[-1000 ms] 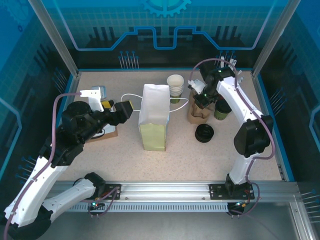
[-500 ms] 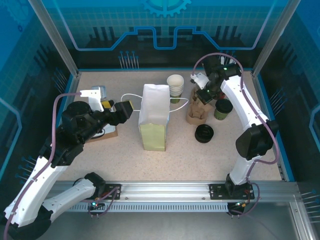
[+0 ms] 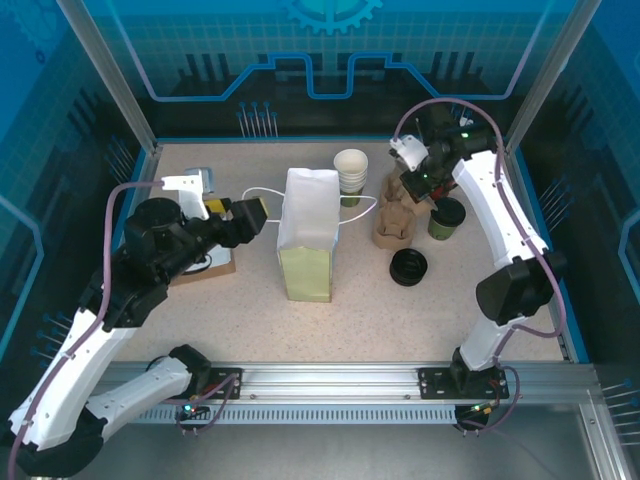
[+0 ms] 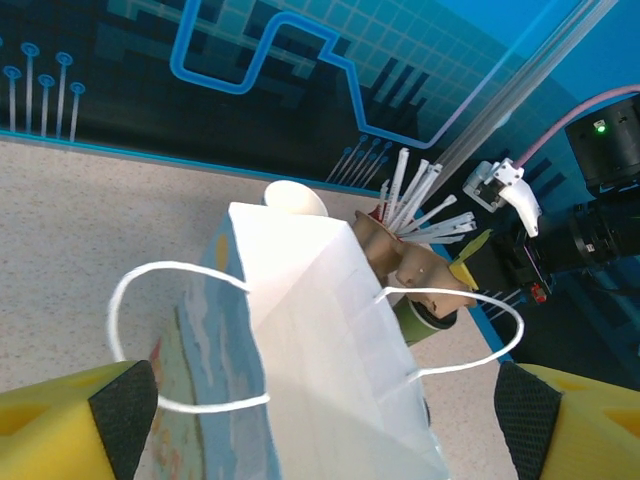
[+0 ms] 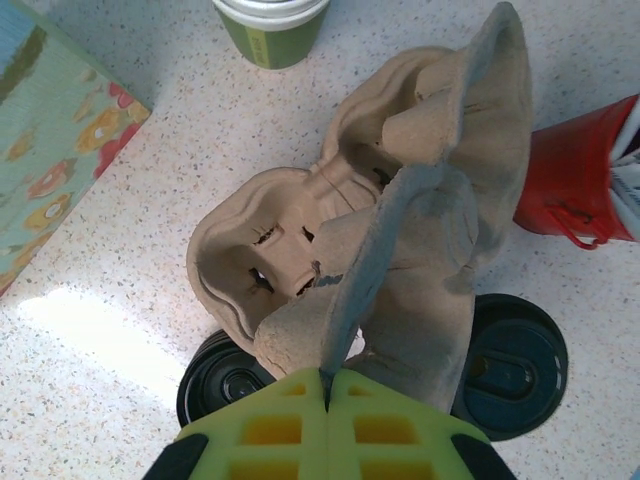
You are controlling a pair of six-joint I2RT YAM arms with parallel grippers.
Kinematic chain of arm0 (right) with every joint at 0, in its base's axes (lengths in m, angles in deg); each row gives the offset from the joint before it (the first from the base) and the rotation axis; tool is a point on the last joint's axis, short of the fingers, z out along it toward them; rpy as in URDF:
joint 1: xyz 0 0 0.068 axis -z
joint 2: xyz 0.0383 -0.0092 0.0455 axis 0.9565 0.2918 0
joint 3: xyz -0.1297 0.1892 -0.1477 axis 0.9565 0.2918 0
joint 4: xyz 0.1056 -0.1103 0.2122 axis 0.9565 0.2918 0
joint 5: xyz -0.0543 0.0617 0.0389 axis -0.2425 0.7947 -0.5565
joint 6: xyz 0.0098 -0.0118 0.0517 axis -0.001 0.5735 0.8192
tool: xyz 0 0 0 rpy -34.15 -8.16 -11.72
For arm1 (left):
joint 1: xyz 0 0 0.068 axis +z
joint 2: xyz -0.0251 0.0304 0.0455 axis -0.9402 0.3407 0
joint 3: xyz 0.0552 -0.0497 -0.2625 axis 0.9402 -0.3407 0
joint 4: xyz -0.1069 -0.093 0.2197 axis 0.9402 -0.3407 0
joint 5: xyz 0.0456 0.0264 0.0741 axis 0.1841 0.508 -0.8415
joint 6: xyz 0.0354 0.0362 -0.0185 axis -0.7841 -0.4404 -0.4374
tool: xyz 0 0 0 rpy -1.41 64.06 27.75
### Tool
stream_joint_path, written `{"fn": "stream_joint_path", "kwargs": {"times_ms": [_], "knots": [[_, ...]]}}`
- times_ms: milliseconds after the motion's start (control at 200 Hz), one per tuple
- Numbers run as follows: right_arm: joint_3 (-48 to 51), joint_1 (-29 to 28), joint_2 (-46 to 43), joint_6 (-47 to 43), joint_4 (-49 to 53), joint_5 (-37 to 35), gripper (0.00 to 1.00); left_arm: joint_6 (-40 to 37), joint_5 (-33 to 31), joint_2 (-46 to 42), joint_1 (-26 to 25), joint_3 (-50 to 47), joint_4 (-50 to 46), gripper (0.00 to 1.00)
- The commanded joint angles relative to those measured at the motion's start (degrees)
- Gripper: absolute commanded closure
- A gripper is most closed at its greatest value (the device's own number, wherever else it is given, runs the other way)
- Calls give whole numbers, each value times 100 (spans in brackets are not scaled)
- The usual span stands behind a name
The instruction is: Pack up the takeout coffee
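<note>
At mid-table I see the white paper bag (image 3: 305, 230), with my left gripper (image 3: 250, 213) gaping wide at its left edge and holding nothing. To the bag's right, my right gripper (image 5: 326, 400) is pinched tight on a flap of the pulp cup carrier (image 5: 370, 250). The takeout coffee (image 3: 445, 215) stands just beside the carrier, lidded and outside the bag. A red holder (image 5: 575, 175) holds white straws.

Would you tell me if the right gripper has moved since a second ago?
Yes, the right gripper moved back and rightward, away from the paper bag.
</note>
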Motion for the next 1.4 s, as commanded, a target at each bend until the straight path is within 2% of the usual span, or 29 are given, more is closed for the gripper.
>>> {"fn": "stream_joint_path", "kwargs": {"times_ms": [0,185,385,500,765,996,1136,1396], "knots": [[-106,110,-370,-13,-6,122,100,330,430,269,-14,332,-87,12],[77,235,-631,64,-238,157,100,793,747,722,-23,577,-20,15],[140,428,-610,127,-272,108,100,882,811,919,-18,603,23,16],[231,449,-683,74,-305,348,100,972,820,952,-21,595,65,16],[809,457,-1480,226,-973,735,100,1758,1115,1484,-176,1076,227,18],[1647,369,-2545,355,-1803,1037,100,2575,1112,2432,-475,1796,638,23],[2205,191,-3144,267,-2286,958,100,2999,1222,3254,-672,2512,907,29],[2910,-189,-3891,70,-2859,571,100,3216,1356,4812,-1250,4189,502,38]]}}
